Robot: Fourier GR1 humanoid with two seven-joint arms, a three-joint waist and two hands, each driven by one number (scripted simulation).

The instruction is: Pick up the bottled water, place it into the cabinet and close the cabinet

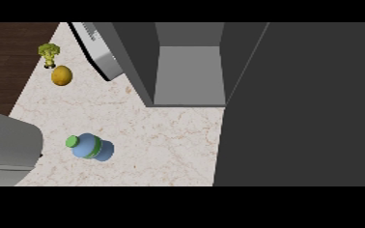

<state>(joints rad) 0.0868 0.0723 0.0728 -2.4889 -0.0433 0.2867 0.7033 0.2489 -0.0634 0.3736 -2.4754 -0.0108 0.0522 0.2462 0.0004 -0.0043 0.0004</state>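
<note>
Head view: one bottled water (91, 148) lies on the worktop (164, 140) at the lower left, well apart from the cabinet (189, 72). The bottle has a rounded, translucent blue body ringed by a green band, and a green cap (72, 141). The cap points to the view's upper left, so the long axis runs from lower right to upper left. Seen so steeply, I cannot tell whether it stands upright or leans.

The worktop is pale, marble-like stone with faint reddish veins. The one cabinet is a matte grey box with flat walls, its inside open to view. Its dark grey door (292, 106) is a broad plain panel filling the right side.

At the far left are one knobbly green broccoli (49, 51) and, just below it, one smooth yellow-orange fruit (61, 75). Beside them is one grey-edged appliance (98, 53).

One grey forearm (16, 149) shows at the left edge. Neither hand shows, so I cannot tell how the fingers stand.
</note>
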